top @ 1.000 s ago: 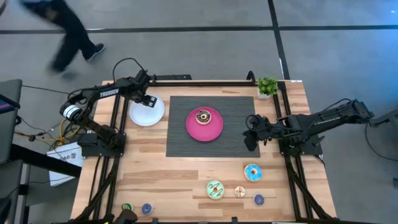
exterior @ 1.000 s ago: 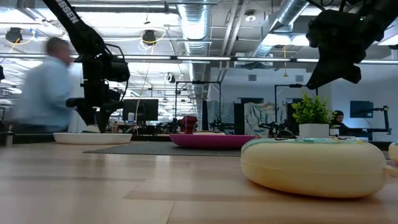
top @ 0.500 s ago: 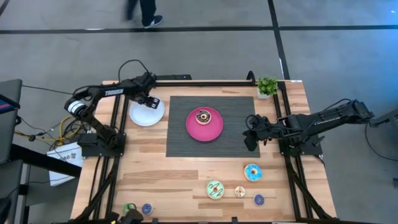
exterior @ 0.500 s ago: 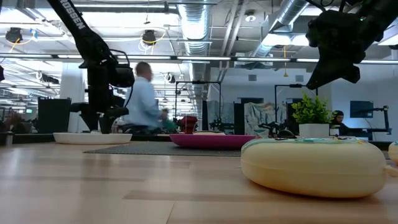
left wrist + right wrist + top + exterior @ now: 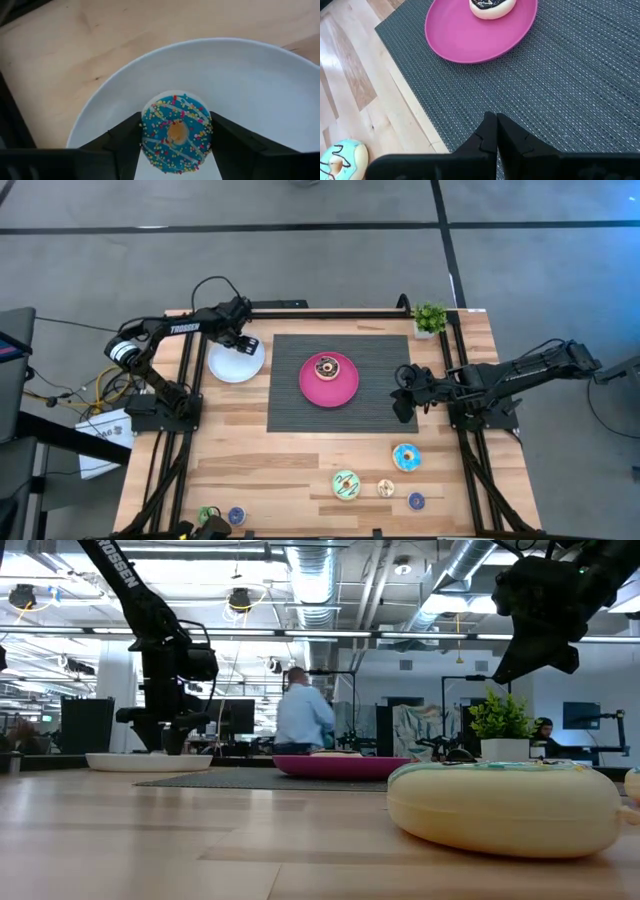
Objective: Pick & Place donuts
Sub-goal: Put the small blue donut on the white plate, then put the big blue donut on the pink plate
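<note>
A small blue donut [image 5: 175, 132] with sprinkles sat between the fingers [image 5: 125, 142] of the left gripper [image 5: 240, 340], just over the white plate [image 5: 260, 85] at the table's far left. The jaws were part-way apart with the donut's sides against them; whether it already rested on the plate could not be told. The step in hand looked like setting this donut down there. To do it well, the gripper would need to be low enough that the ring drops flat rather than rolling, then spread its fingers evenly and lift straight up so neither pad drags the ring toward the rim.

On the pink plate [image 5: 345, 385] in the middle of the dark mat [image 5: 290, 410] lay the chocolate donut [image 5: 326, 367]. The others waited on bare wood along the near edge: a light blue donut [image 5: 406, 457], a pale green donut [image 5: 346, 485], a tiny cream one [image 5: 386, 488] and a tiny blue one [image 5: 416, 501] on the right, and two more tiny ones [image 5: 236, 516] at the near left corner.

The right gripper [image 5: 404, 406] hung idle above the mat's right edge, its fingers [image 5: 487, 135] pressed together on nothing. A small potted plant [image 5: 430, 318] stood at the far right corner, and a person [image 5: 303, 720] showed in the room behind.
</note>
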Available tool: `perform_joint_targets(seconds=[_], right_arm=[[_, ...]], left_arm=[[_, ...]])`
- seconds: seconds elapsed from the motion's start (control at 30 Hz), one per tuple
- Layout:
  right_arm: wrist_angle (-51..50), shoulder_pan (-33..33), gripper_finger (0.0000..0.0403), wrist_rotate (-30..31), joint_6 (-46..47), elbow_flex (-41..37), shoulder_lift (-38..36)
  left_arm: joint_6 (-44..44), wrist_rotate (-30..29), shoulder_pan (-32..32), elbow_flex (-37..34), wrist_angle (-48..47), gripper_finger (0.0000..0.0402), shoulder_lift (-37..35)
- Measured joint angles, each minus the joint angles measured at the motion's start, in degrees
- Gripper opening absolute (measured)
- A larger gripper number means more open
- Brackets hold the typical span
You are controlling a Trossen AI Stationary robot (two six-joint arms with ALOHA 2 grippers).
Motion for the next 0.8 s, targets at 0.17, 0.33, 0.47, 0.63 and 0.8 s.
perform_joint_targets(seconds=[0.17, 0.33, 0.47, 0.63, 0.8], right_arm=[[0.0, 0.0, 0.0000, 0.0, 0.0, 0.0, 0.0], [0.0, 0.0, 0.0000, 0.0, 0.0, 0.0, 0.0], [0.0, 0.0, 0.0000, 0.0, 0.0, 0.0, 0.0], [0.0, 0.0, 0.0000, 0.0, 0.0, 0.0, 0.0], [0.0, 0.0, 0.0000, 0.1, 0.0, 0.0, 0.0]], left_arm=[[0.7, 0.1, 0.0, 0.0, -0.1, 0.0235, 0.0], [0.9, 0.4, 0.0, 0.0, -0.1, 0.0263, 0.0], [0.9, 0.4, 0.0, 0.1, -0.7, 0.0272, 0.0], [0.3, -1.1, 0.0, 0.5, -2.0, 0.0272, -3.6], [-1.8, -1.0, -0.2, 0.5, -4.7, 0.0272, -11.2]])
